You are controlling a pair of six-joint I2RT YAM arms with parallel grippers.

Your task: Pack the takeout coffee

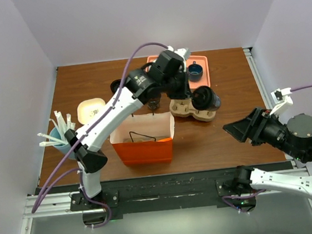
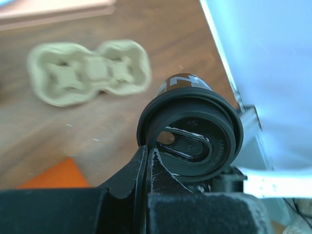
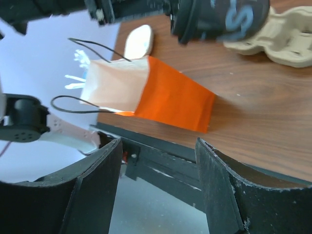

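Currently takeout coffee (image 1: 206, 99) lies tipped on its side over the cardboard carrier (image 1: 184, 108), toward far edge of surface (image 1: 91, 82), lid (image 2: 214, 124) facing L hand (image 2: 147, 152). L hand fully closed, tips at lid rim; can't tell if gripping. R hand (image 1: 240, 129) wide open, empty, nr right edge.

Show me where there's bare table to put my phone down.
Bare wood lies on the right, between the cup carrier and the table edge, and in the far left corner behind the white container. It is crowded mid-table: the orange bag, the carrier, the pink tray and the left gripper holding the takeout coffee.
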